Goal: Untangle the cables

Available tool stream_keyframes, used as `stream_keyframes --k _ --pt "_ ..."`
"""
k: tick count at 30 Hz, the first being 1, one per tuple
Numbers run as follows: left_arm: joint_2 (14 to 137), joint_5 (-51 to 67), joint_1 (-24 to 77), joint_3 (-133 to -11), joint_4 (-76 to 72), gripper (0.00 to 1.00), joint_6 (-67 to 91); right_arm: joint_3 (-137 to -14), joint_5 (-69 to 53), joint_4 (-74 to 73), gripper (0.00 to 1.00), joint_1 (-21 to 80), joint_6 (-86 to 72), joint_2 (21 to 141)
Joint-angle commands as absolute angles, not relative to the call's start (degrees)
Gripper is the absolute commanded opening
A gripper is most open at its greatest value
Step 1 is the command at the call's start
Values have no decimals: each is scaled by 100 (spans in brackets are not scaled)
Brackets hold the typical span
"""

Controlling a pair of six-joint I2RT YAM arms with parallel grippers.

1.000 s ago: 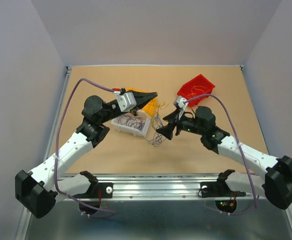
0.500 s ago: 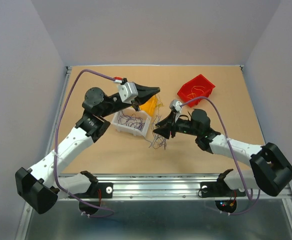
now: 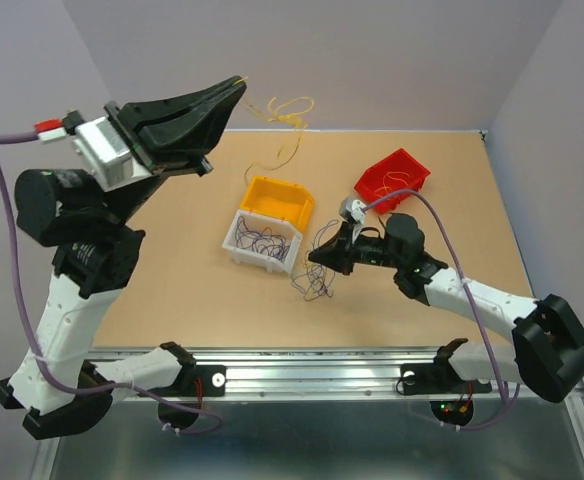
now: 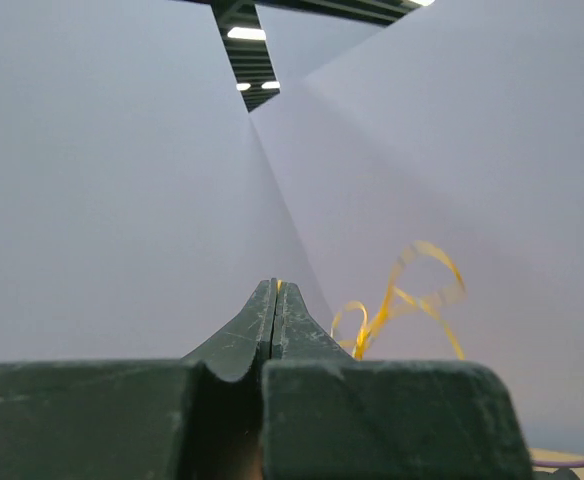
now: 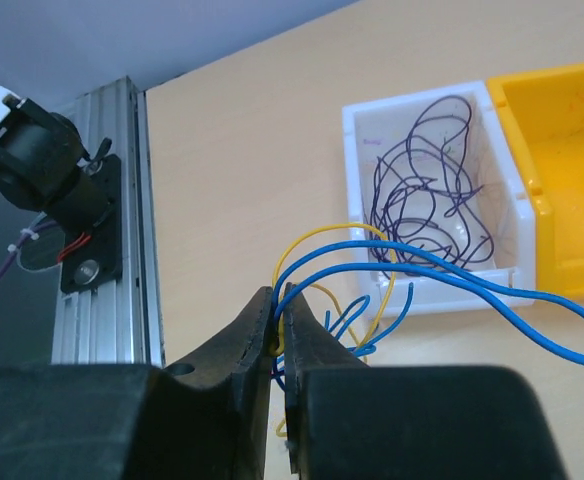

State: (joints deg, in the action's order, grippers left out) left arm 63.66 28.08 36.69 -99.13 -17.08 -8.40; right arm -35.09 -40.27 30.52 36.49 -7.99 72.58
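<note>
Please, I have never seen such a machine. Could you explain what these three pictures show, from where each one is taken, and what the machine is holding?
These are two robot arms fixed at the near edge of a table. One picture looks down from above and behind them. The other two come from a small camera on each wrist, so each sees its own pincer. On the table stand a white tray with dark wires in it, a yellow tray and a red tray. The left pincer, raised high, is shut on a thin yellow wire that hangs from it. The right pincer, low beside the white tray, is shut on a small clump of tangled wires.
</note>
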Motion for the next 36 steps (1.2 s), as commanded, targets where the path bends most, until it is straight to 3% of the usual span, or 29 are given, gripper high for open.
stream_keyframes --k 1,3,6,9,20,24,36 --pt "6118 2785 3700 -9731 -1749 0 -659 -3446 -3947 2857 7 3709 -685 6567" --pt "5986 2943 3700 -9274 -1862 0 -589 -3472 -3631 2410 25 3700 -738 6215" --pt "5836 3154 3700 -8449 -2065 0 -571 -3551 -2946 1750 67 3709 -896 5784" --pt "5669 3287 3700 -7464 -2468 0 -598 -3446 -2190 1670 82 3700 -1072 5336" --pt "5888 3525 3700 -4818 -4077 0 -1160 -2796 -1478 2477 88 3700 -1204 4369" --pt "6213 3489 3700 -4614 -4394 0 -1038 -2645 -792 2672 92 3700 -1248 4350" --pt "6768 3753 3744 -4693 -4438 0 -941 -2760 -878 3462 92 3700 -1468 5247"
